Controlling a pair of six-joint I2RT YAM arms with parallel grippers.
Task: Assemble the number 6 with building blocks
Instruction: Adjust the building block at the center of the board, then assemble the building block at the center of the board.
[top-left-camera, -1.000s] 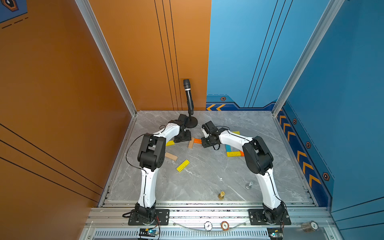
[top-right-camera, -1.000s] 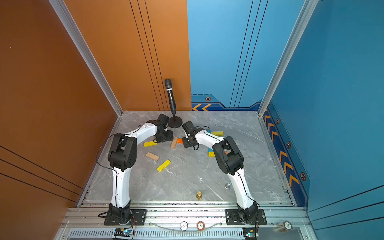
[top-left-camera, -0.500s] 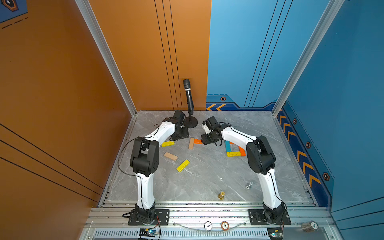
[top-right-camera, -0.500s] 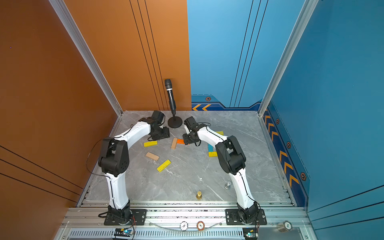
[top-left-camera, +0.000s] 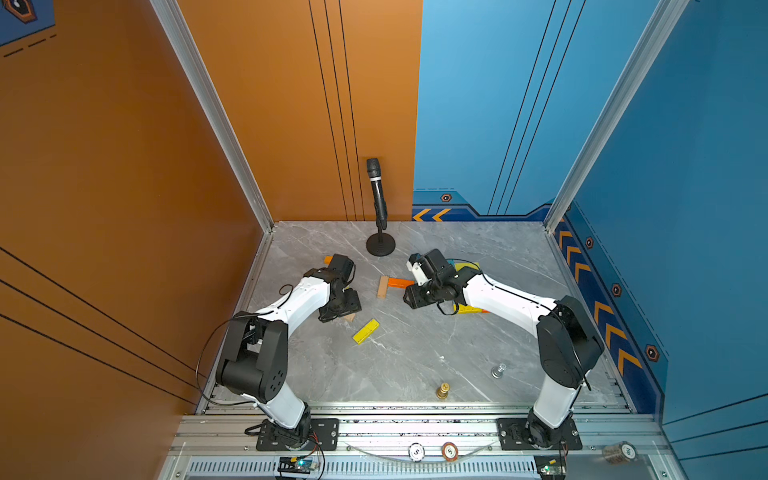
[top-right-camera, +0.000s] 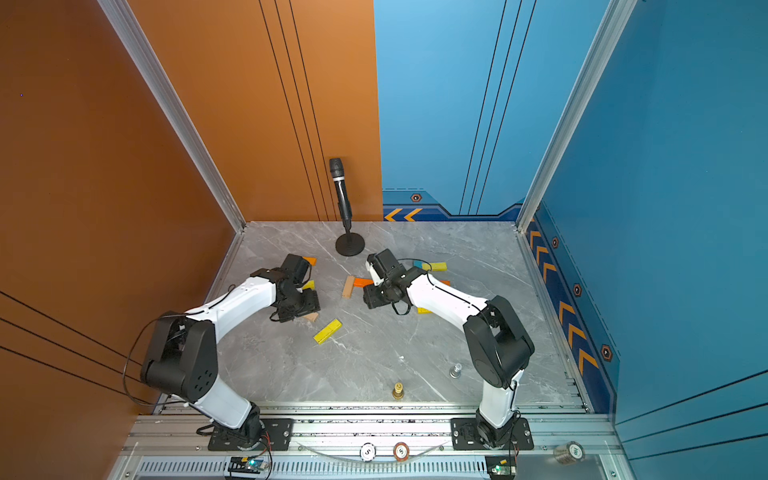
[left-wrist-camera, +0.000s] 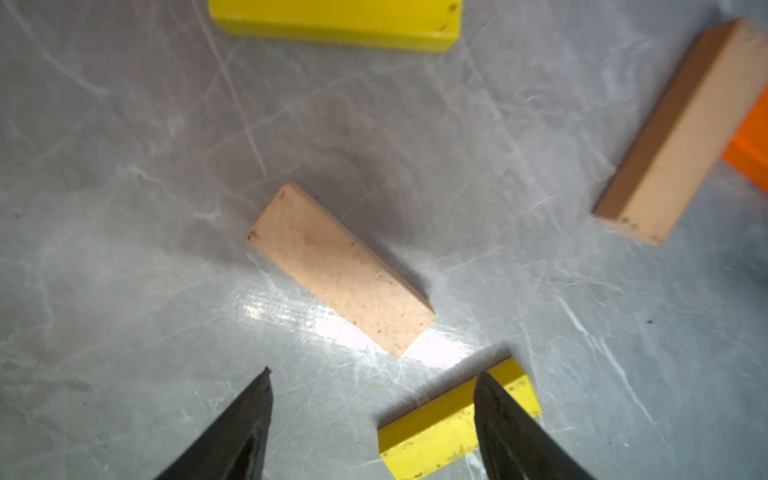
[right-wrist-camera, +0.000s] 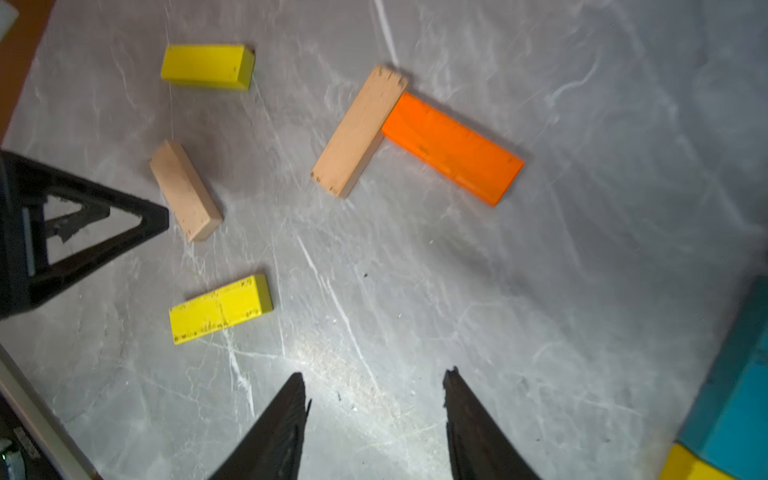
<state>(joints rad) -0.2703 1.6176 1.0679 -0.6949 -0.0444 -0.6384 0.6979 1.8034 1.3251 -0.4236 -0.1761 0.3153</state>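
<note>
Left wrist view first: looking down past the left jaws, spread apart and empty, at a plain tan bar (left-wrist-camera: 340, 270) lying flat on the grey veined counter (left-wrist-camera: 124, 208), just ahead of the tips. Not lined up for a pick across its narrow width. Overlapping one end of a yellow bar (left-wrist-camera: 436, 424) with one tip; touching or not, cannot tell.

Over to the right wrist view: same story with the right jaws, parted, gripping nothing, hanging over bare polished stone. Beyond them, a second tan bar (right-wrist-camera: 359, 131) with an orange bar (right-wrist-camera: 453, 147) butted end-on against its long side in a rough L, likely a first corner of the 6. Square-cut wood throughout, paint glossy but scuffed and speckled. Teal bars (right-wrist-camera: 739, 374) waiting close by.
</note>
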